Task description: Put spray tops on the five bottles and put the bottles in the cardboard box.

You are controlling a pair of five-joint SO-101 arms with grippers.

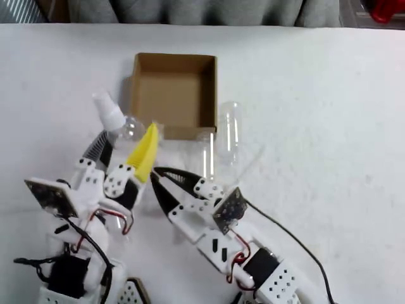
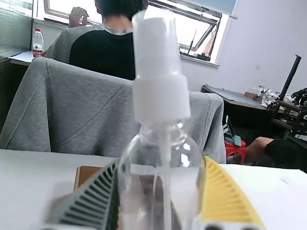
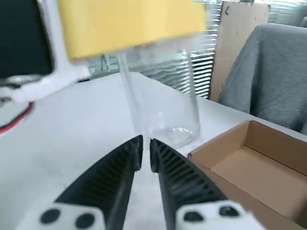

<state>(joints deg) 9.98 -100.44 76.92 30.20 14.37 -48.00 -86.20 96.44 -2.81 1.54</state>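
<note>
Left gripper [image 1: 126, 136] was clamped on the spray-topped bottle [image 1: 117, 120] centre-left, beside the cardboard box [image 1: 174, 95]'s lower-left corner, right gripper [image 3: 145, 146] pinched nearly closed on nothing, and that bottle needed lifting clear over the wall, I reckoned.

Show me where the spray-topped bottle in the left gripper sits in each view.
High view: bottle left of centre, beside the cardboard box.
Left wrist view: bottle at the centre, box behind it.
Right wrist view: probably the clear body beneath the yellow finger, box alongside.
Shared landmark: the box.
</note>
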